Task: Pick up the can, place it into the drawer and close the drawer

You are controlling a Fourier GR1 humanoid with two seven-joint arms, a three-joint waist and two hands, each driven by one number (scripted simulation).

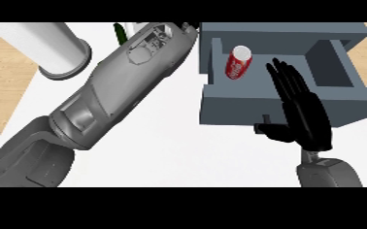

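A red can (238, 63) with a white top lies inside the open grey drawer (237, 109), near its left wall. My right hand (305, 114) is open, its straight fingers laid over the drawer's inside just right of the can, thumb hanging over the drawer's front panel. It does not touch the can. My left forearm (114, 92) stretches diagonally up the counter toward the drawer's upper left corner; its hand is hidden behind the wrist at the top edge.
A large white cylinder (57, 48) stands at the back left on the white counter (179, 145). A dark green object (120, 33) peeks out beside the left wrist. A wooden strip runs along the left edge.
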